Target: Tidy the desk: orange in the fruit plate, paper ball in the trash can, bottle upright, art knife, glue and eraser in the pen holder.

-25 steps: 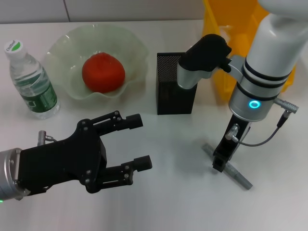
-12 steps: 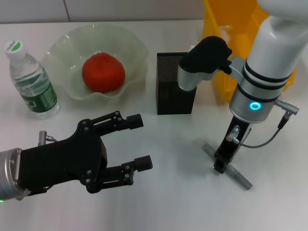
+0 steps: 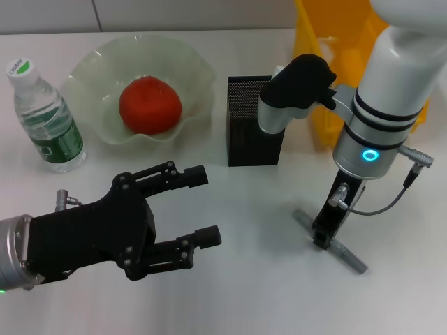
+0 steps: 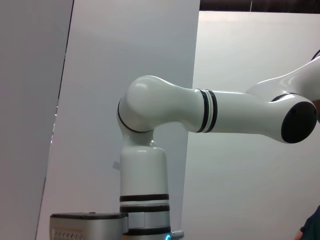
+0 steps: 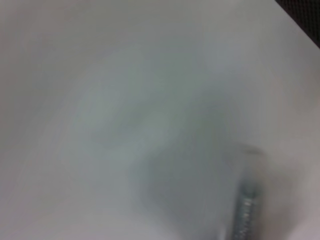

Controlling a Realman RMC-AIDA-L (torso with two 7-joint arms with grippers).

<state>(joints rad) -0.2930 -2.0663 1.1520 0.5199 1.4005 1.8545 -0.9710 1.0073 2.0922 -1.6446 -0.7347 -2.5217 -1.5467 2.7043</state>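
Down low, right hand [image 3: 322,239] at art knife [image 3: 331,241]

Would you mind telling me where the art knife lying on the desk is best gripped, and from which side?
Grip the art knife around mid-length, coming straight down from above. It lies flat on the desk as a long, thin bar running diagonally, so the fingers should probably close across its narrow width, not along it. The right gripper already sits over its middle; the left gripper hangs open, away from it.
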